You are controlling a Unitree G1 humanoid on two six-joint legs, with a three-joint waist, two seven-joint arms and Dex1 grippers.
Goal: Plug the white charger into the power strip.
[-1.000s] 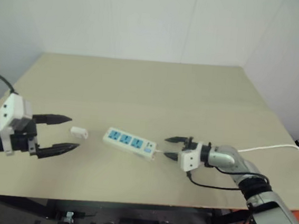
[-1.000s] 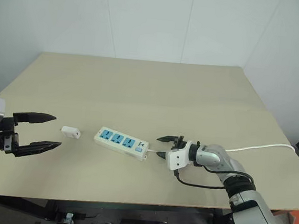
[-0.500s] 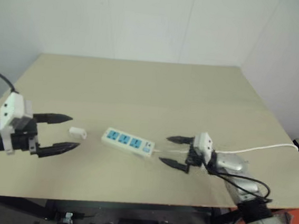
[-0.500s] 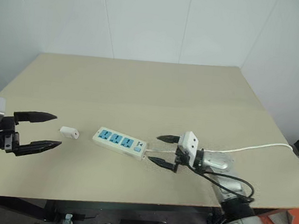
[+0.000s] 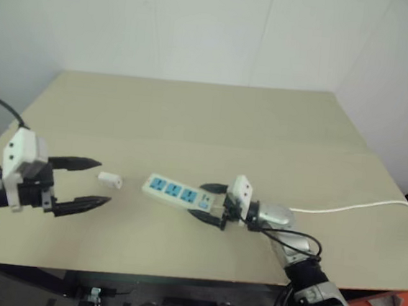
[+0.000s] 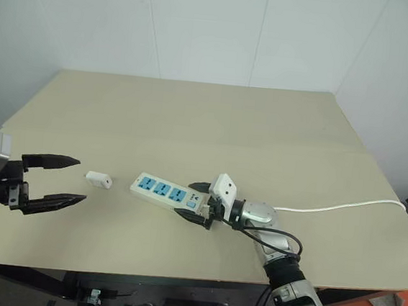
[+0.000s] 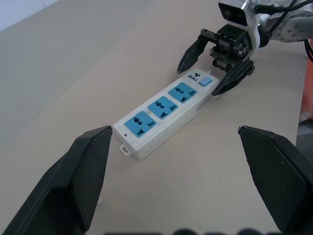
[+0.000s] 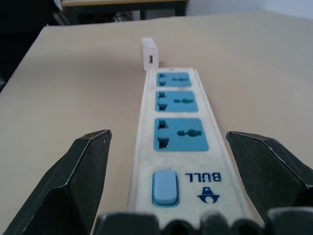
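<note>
The power strip (image 5: 177, 192) lies flat near the table's front, its three blue socket faces up and its switch end toward my right arm. Just left of it lies the small white charger (image 5: 109, 180) on its side, also seen past the strip's far end in the right wrist view as the charger (image 8: 150, 55). My right gripper (image 6: 182, 200) is open, with one finger on each side of the strip's switch end and a gap on both sides. My left gripper (image 6: 81, 180) is open and empty, its tips just short of the charger.
The strip's thin white cord (image 5: 350, 207) runs right across the tan table (image 5: 207, 124) to its right edge. A black cable (image 5: 293, 241) loops by my right wrist. White walls stand behind the table.
My right gripper has moved left along the cord, rolled over, and now straddles the strip's switch end. The left gripper, strip and charger have stayed put.
</note>
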